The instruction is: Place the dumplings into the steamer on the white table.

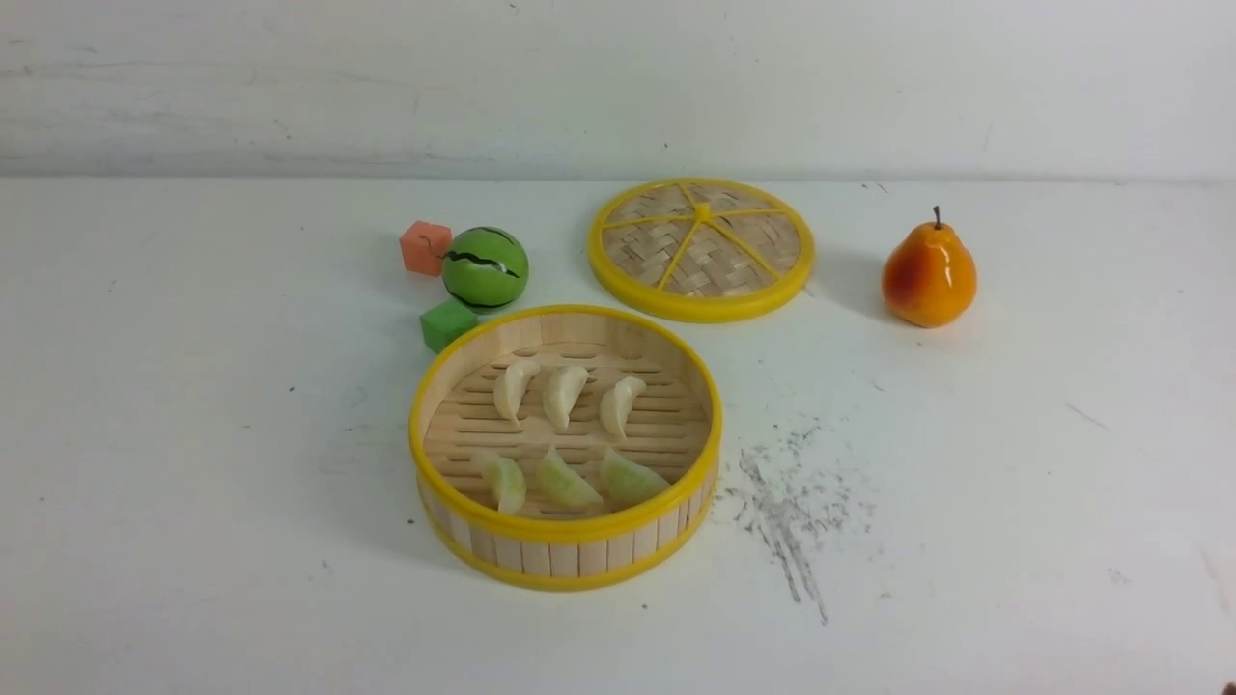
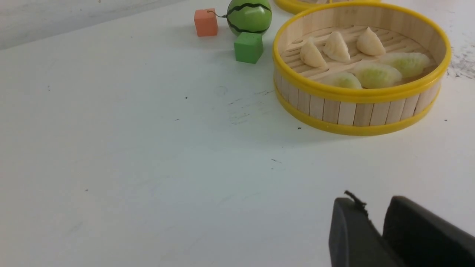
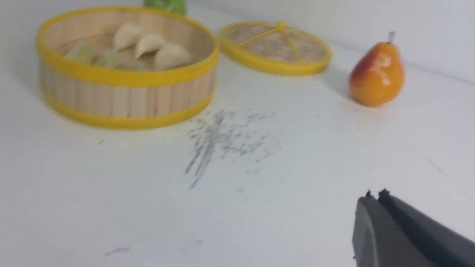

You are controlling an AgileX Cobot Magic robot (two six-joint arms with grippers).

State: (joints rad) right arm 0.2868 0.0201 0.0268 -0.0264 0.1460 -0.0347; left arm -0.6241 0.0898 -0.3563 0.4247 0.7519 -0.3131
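White desk (image 1: pixel 193 463) carries everything; landmark is the steamer (image 1: pixel 565 555), centre of the front view. Left of the steamer's far edge: orange cube (image 1: pixel 426 248), watermelon ball (image 1: pixel 486 267), green cube (image 1: pixel 448 323) just beside the rim. All six dumplings (image 1: pixel 565 396) lie on the slatted floor inside the steamer: three cream ones in the far row, three pale green in the near row, long axes running roughly near-to-far, slightly slanted. None visible on the desk outside it, so I'd judge the placing done. Behind-right of the steamer: woven lid (image 1: pixel 701 248), flat, apart from the basket. Further right: pear (image 1: pixel 929 273), upright. Scratch patch sits just right of the steamer's base. Neither arm shows in the front view. Left gripper (image 2: pixel 374 222) hangs well above bare desk, well short of the steamer, which lies ahead of it; fingers narrowly parted, holding nothing. Right gripper (image 3: pixel 374 202) likewise raised and back, steamer ahead across the scratch patch; fingers pressed together, empty. Both look about equally distant; if any dumpling needs nudging, the left faces the green row more squarely.
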